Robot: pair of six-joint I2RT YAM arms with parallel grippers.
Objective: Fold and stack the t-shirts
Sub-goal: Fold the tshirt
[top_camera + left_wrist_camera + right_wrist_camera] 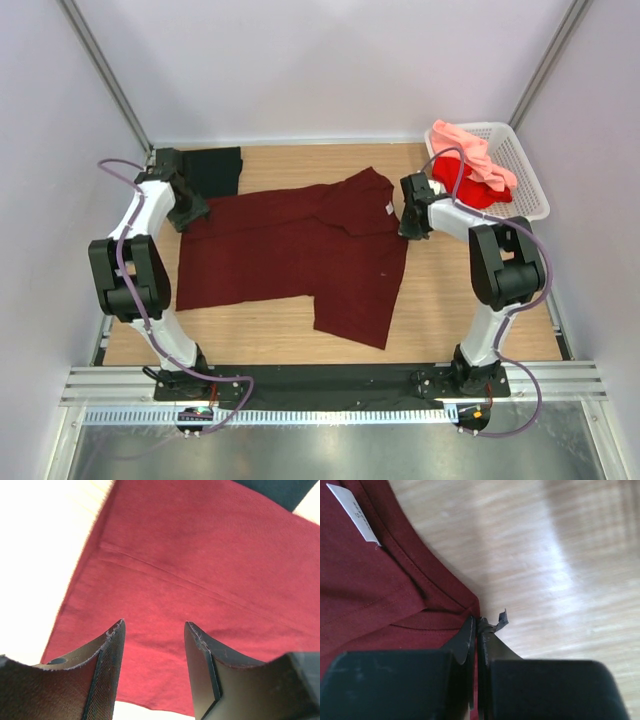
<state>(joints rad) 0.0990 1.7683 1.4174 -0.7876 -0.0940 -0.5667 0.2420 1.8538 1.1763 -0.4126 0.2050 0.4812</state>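
Four t-shirts, one basket, and both my grippers at the maroon one.

The maroon t-shirt (300,250) lies spread on the wooden table (450,310). My right gripper (476,622) is pinching its edge by the collar, near the white label (355,512). My left gripper (154,630) hovers, fingers spread, over its left edge. The black t-shirt (212,168) sits folded just behind. The red t-shirt (470,190) and salmon pink t-shirt (475,155) lie in the white lattice basket (522,165).
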